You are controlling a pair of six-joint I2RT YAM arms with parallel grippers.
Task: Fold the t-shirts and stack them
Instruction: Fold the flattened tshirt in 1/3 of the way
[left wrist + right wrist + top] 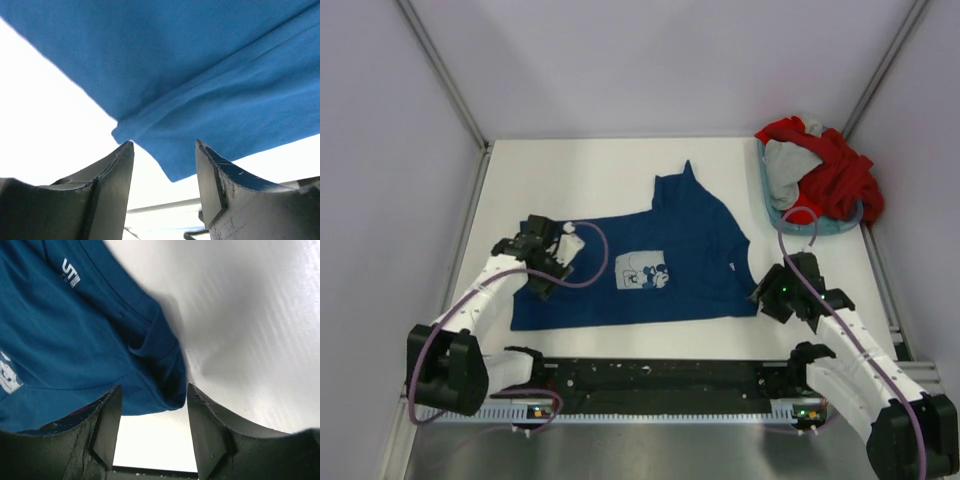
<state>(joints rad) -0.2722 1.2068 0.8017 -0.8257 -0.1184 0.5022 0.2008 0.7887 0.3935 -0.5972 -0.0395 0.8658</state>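
Navy t-shirt (670,265) lies spread flat mid-table (590,180), pale print (642,272) face up, one part sticking up toward the far side. Red t-shirt (840,175) and grey t-shirt (790,165) are bunched in the basket (775,212) at the far right. Left gripper (164,145) is at the navy shirt's left edge, fingers apart, a hem corner just ahead of the gap. Right gripper (154,389) is at its right edge, fingers apart, a folded edge just beyond the tips. Neither grips cloth.
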